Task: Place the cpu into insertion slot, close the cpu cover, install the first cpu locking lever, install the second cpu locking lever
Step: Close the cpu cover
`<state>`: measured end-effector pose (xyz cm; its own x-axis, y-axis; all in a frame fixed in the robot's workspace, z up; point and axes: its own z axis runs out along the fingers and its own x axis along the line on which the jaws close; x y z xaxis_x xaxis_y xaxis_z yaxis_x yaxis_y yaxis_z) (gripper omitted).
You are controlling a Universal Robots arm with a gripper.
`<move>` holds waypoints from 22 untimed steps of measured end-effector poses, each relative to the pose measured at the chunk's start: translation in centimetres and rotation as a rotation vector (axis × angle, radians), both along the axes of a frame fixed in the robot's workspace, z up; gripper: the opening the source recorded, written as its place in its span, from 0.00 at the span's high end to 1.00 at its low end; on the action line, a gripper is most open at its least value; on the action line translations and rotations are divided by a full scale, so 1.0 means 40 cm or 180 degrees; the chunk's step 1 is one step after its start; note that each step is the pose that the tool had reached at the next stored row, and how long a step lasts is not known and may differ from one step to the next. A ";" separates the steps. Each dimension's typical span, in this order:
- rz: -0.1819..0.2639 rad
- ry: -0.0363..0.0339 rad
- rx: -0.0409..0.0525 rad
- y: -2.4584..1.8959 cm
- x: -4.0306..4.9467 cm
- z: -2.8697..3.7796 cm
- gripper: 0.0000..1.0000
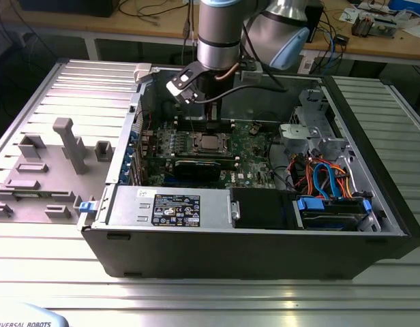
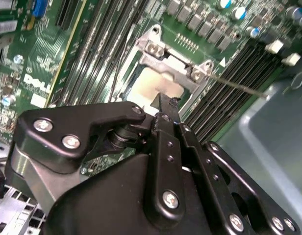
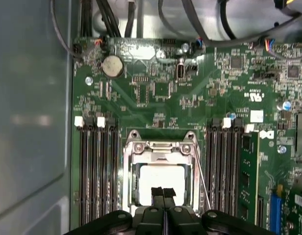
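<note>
First wrist view gives me the clearest read. The black two-finger gripper (image 3: 163,192) has its fingers pressed together with nothing between them, and its tip is over one edge of the small square cpu with a shiny silver-grey top (image 3: 160,176). That chip lies flat in the dark square insertion slot (image 3: 136,188), framed by the thin silver cpu cover (image 3: 161,147), which looks folded down. I judge the pinched fingers serve as a narrow pusher. A thin wire locking lever (image 3: 202,178) stands off the cover's flank, seemingly unlatched. In the exterior view, the socket sits toward the far side of the open black computer case (image 1: 264,240). The black-and-white sticker (image 1: 176,208) on the case's near side is too small for me to read.
</note>
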<state>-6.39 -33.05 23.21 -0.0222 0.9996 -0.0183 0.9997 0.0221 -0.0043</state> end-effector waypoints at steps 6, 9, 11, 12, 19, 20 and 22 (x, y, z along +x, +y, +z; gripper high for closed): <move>0.0038 0.0004 0.0000 0.000 -0.014 -0.017 0.89; 0.0056 0.0004 0.0001 0.000 -0.019 -0.027 0.89; 0.0067 0.0004 0.0000 0.000 -0.024 -0.033 0.89; 0.0074 0.0004 0.0000 0.000 -0.025 -0.036 0.89; 0.0134 0.0004 0.0000 0.000 -0.038 -0.064 0.89; 0.0139 0.0006 -0.0002 -0.001 -0.039 -0.068 0.89; 0.0144 0.0006 -0.0003 -0.001 -0.039 -0.072 0.89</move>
<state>-7.96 -33.09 20.35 -0.0675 0.9975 -0.0193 0.9977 0.0674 -0.0063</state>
